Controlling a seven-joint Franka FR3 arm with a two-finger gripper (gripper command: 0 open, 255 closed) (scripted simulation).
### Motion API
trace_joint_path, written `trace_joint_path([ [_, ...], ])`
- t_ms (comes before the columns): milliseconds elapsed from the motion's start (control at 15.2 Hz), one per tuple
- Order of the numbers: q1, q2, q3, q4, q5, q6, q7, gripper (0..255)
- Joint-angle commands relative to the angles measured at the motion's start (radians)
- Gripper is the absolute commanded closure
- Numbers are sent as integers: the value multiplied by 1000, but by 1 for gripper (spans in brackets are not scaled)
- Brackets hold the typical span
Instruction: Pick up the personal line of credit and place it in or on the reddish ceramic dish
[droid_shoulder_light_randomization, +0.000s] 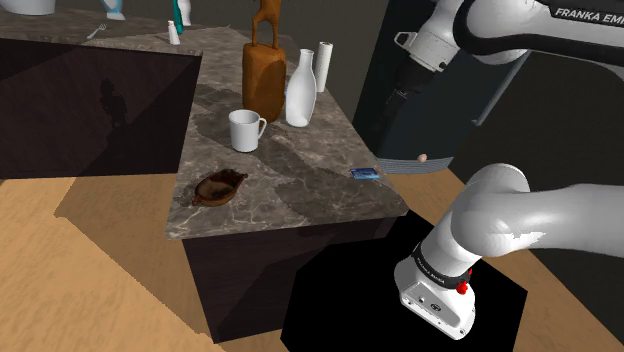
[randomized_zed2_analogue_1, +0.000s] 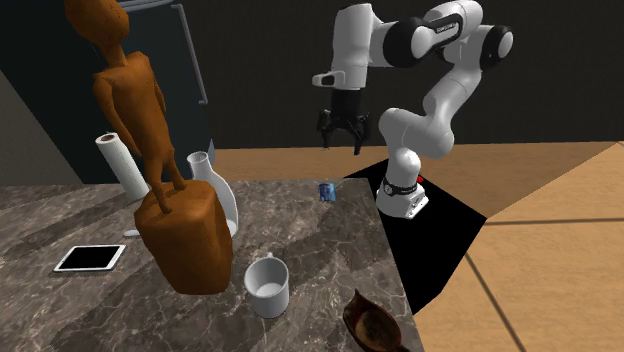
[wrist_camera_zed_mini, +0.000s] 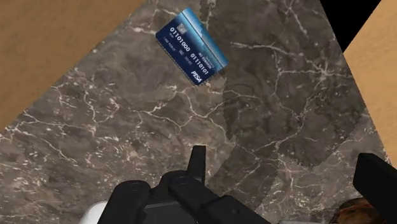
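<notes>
One blue card (wrist_camera_zed_mini: 191, 46) lies flat on the dark marble desk (wrist_camera_zed_mini: 114, 133), near the corner closest to the robot's stand. We see the black end effector (randomized_zed2_analogue_1: 343, 140) hanging above the desk near the card, its fingers spread apart and gripping nothing. The reddish-brown dish (droid_shoulder_light_randomization: 220, 187) sits well apart from the card, by another desk edge, with a white mug (droid_shoulder_light_randomization: 244, 130) nearby.

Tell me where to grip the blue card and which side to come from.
Probably pinch the blue card across its two long edges, coming straight down from above: it lies flat on the dark veined counter, so no side face stands up. The gripper is open.
</notes>
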Motion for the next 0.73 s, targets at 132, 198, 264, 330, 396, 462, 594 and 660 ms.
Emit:
trace_joint_path([
  [132, 16, -95, -192, -168, -72, 131, -300, 0],
  [198, 19, -101, -249, -197, -94, 163, -377, 0],
  [264, 22, -99, -308, -221, -116, 196, -457, 0],
  [330, 29, -90, -371, -240, -138, 230, -539, 0],
  [396, 39, -73, -437, -255, -161, 266, -622, 0],
  [462, 55, -50, -505, -264, -181, 302, -707, 0],
  [594, 111, 13, -649, -265, -216, 375, -879, 0],
  [660, 121, 21, -668, -264, -221, 384, -899, 0],
])
